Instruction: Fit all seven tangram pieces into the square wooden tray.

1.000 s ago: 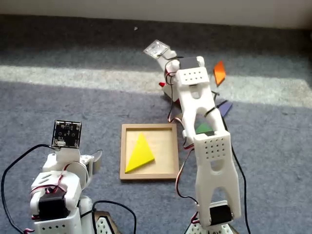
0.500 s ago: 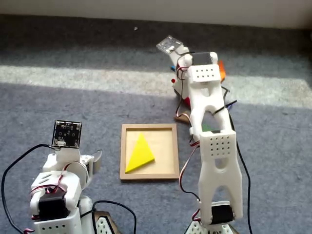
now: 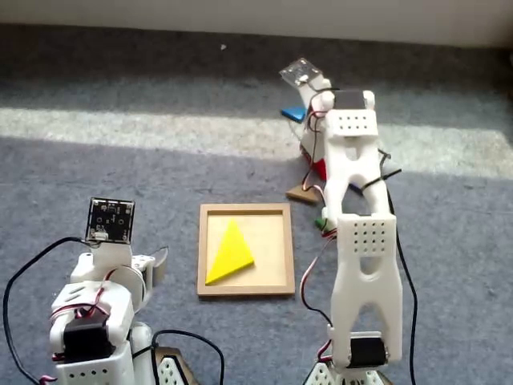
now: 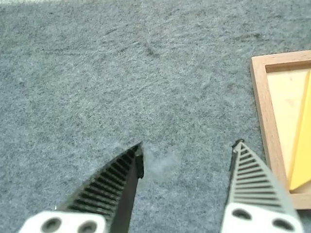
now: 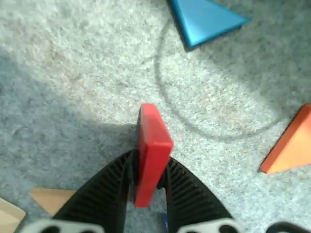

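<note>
The square wooden tray (image 3: 245, 289) lies mid-table with a yellow triangle (image 3: 230, 253) inside it. My right gripper (image 5: 149, 162) is shut on a red piece (image 5: 153, 145), held on edge just over the carpet; from above the red piece (image 3: 320, 169) peeks out under the stretched right arm. A blue triangle (image 5: 204, 19) lies beyond it, an orange piece (image 5: 289, 143) to one side, and a tan triangle (image 5: 51, 199) near the fingers. My left gripper (image 4: 188, 145) is open over bare carpet beside the tray's rim (image 4: 262, 97).
The blue triangle (image 3: 292, 114) lies in the sunlit strip at the far side. The tan triangle (image 3: 303, 193) rests just past the tray's far right corner, and a green bit (image 3: 321, 223) shows beside the right arm. Grey carpet lies to the tray's left.
The right arm has swung to the right with the red piece, now covering the orange and purple pieces and uncovering the blue triangle. The left arm has kept still.
</note>
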{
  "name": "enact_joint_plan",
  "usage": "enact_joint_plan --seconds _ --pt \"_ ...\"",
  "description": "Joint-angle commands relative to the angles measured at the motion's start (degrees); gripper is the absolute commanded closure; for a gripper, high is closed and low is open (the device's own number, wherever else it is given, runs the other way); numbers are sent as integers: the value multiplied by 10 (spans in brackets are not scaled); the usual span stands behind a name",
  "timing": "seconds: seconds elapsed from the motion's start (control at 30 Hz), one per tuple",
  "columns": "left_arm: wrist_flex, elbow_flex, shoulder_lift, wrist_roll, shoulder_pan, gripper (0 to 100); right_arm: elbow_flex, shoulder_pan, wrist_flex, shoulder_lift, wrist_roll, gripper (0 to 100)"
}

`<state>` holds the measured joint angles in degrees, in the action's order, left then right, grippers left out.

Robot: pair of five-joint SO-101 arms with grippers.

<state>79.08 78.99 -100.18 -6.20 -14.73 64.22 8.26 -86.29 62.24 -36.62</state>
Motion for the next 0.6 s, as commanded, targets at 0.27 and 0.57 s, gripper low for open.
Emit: enact_joint_plan --seconds 0.27,0.57 --pt "-26 7 -6 4 -6 708 230 -6 -150 26 4 991" --pt "-78 36 -6 4 -6 708 274 -7 -151 19 5 991"
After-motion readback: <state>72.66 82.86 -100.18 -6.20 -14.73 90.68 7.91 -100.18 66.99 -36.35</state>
